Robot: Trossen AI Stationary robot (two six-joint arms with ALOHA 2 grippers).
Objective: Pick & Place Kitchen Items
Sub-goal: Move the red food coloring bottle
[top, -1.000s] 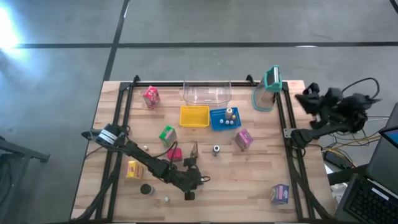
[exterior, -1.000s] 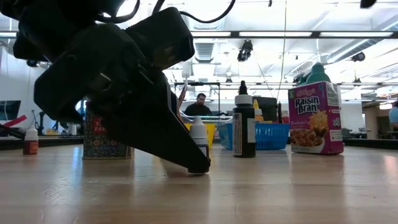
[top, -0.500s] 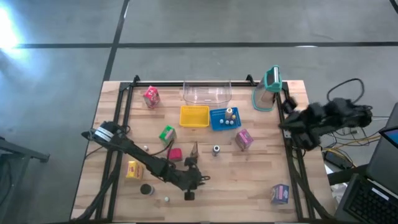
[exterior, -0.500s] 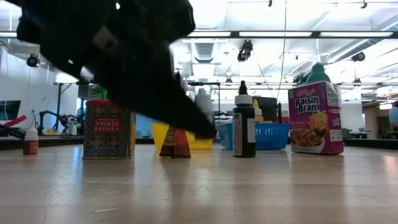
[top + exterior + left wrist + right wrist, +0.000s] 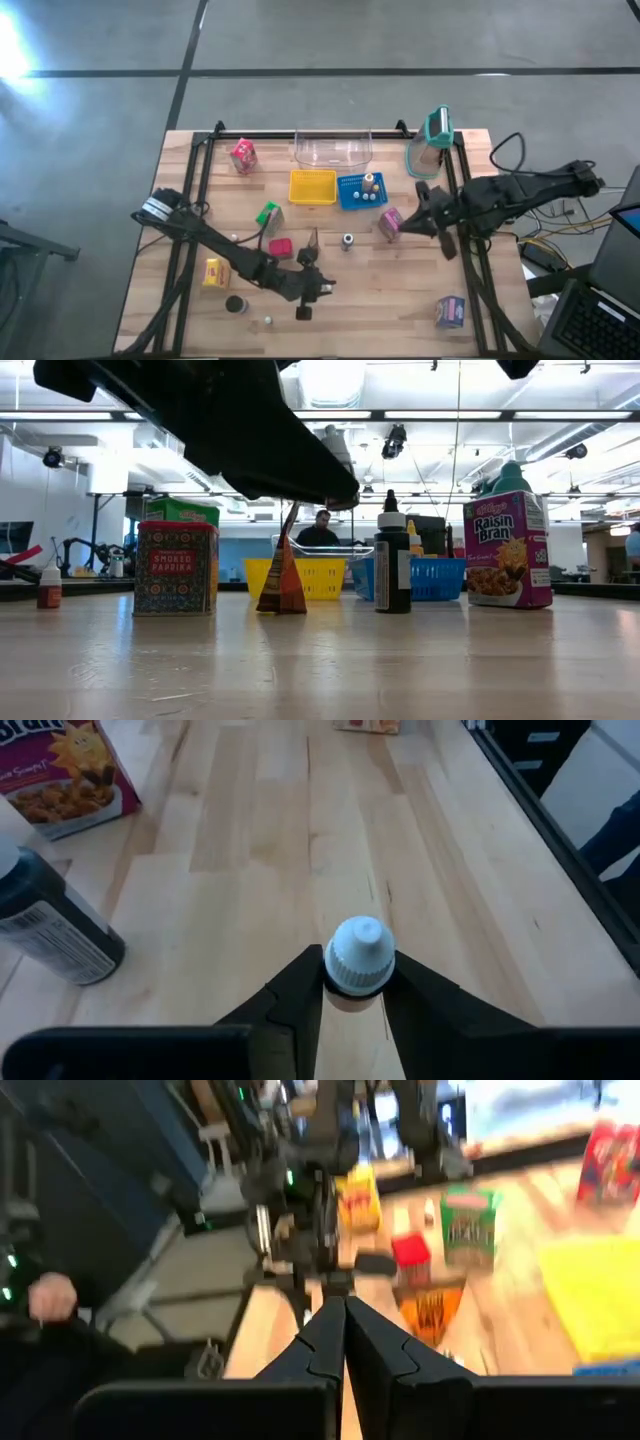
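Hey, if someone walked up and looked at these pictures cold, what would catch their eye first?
Probably the left tool, near the table's front edge, pinching a small white-capped bottle by its neck above the light wooden table. Next, the right tool, fingers shut and empty, reaching in over the table's right side near the pink Raisin Bran carton.

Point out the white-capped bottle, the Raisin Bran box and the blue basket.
White-capped bottle [image 5: 359, 956]: left wrist view, on its cap.
Raisin Bran box [image 5: 507, 550]: low view, front face.
Blue basket [image 5: 349, 196]: high view, bare floor.
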